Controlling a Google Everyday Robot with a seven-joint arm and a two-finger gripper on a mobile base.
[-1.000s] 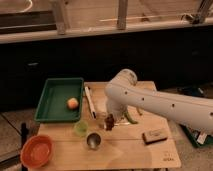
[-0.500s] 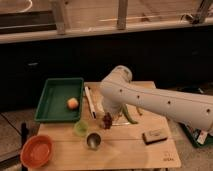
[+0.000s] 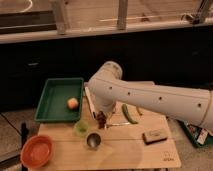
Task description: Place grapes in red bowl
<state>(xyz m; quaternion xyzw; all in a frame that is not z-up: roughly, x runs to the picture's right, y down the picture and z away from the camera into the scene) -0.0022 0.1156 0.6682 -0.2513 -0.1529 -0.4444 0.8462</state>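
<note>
The grapes (image 3: 101,119), a small dark reddish cluster, hang just below my gripper (image 3: 102,114) over the wooden table (image 3: 125,152), right of the green cup. The gripper points down at the end of the white arm that reaches in from the right, and it seems shut on the grapes; the arm hides most of the fingers. The red bowl (image 3: 37,151) stands at the table's front left corner, well to the left of and nearer than the gripper, with nothing in it.
A green tray (image 3: 56,95) at back left holds a round orange-yellow fruit (image 3: 73,103). A small green cup (image 3: 80,128) and a metal cup (image 3: 93,140) stand between gripper and bowl. A long green vegetable (image 3: 129,114) and a dark block (image 3: 153,135) lie to the right.
The arm has swung left over the table and the grapes have moved a little left with the gripper, toward the green cup. Nothing else has moved.
</note>
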